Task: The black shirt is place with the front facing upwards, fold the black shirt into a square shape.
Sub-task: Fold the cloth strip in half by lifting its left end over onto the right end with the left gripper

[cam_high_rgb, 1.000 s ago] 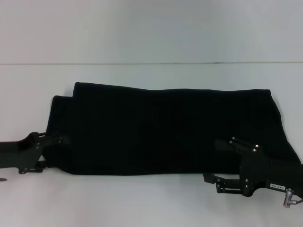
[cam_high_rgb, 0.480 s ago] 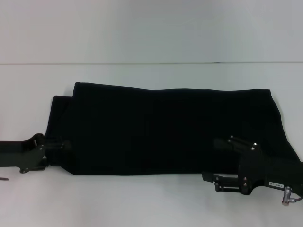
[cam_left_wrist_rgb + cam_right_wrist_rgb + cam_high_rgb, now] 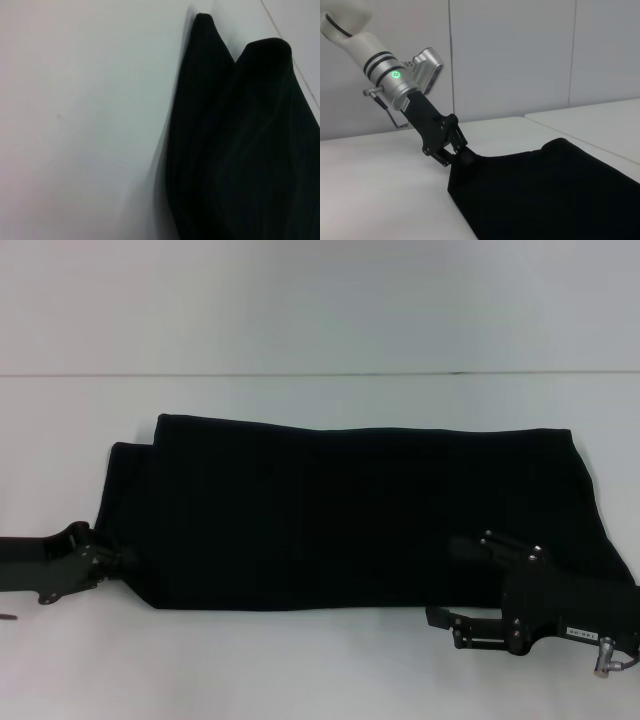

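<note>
1. Black shirt [image 3: 360,510] lies flat on the white table [image 3: 300,320], folded into a long band running left to right across the middle of the head view. No lettering or label visible on the upward face.
2. Far-left end of the band shows a stepped corner: one layer sticks out further left than the layer above it. Left wrist view shows the same end as two rounded folded corners side by side [image 3: 240,125], with bare table beside them.
3. Left hand [image 3: 118,558] sits low at the near-left corner of the shirt, arm coming in from the left edge. In the right wrist view the left hand [image 3: 456,154] has its tips closing on the cloth corner, not yet pinching the shirt edge; the corner there looks slightly bunched at the tips.
4. Right hand [image 3: 462,585] is at the near-right part of the shirt, over the near hem. One finger [image 3: 470,545] hovers above the black cloth, the other finger [image 3: 450,621] is over the white table just in front of the hem. Fingers are spread, well apart, nothing between them that I can make out.
5. Right end of the shirt flares out slightly toward the near-right edge, partly hidden behind the right hand's body.
</note>
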You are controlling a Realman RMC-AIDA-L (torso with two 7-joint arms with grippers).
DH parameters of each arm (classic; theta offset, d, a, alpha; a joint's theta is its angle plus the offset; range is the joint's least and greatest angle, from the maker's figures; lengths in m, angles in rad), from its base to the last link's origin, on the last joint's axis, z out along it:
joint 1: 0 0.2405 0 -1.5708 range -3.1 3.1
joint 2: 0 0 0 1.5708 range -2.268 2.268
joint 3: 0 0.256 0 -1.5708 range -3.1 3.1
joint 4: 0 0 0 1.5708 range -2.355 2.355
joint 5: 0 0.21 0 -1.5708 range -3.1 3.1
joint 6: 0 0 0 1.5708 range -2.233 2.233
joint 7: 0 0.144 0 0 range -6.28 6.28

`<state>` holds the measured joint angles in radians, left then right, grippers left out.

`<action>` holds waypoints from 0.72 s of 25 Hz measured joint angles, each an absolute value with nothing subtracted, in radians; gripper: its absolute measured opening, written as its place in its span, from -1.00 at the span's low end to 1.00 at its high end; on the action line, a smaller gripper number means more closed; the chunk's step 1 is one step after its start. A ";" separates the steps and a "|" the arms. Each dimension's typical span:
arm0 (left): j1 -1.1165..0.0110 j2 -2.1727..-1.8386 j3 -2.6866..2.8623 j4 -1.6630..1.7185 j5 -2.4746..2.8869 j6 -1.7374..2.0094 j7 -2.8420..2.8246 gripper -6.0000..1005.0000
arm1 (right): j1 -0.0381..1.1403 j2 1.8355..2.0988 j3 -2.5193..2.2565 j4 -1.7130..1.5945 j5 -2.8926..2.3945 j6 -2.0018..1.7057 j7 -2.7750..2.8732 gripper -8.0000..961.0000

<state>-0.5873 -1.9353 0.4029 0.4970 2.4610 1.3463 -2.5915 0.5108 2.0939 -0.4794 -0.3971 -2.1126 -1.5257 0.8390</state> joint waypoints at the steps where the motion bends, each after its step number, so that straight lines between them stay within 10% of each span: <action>1: -0.588 -1.935 0.404 0.497 2.461 1.345 -2.591 -0.30 | 0.511 2.094 -0.480 -0.397 -2.113 -1.525 0.839 0.97; 18: -0.570 -1.937 0.397 0.497 2.417 1.345 -2.548 -0.88 | 0.505 2.094 -0.502 -0.385 -2.110 -1.469 0.841 0.97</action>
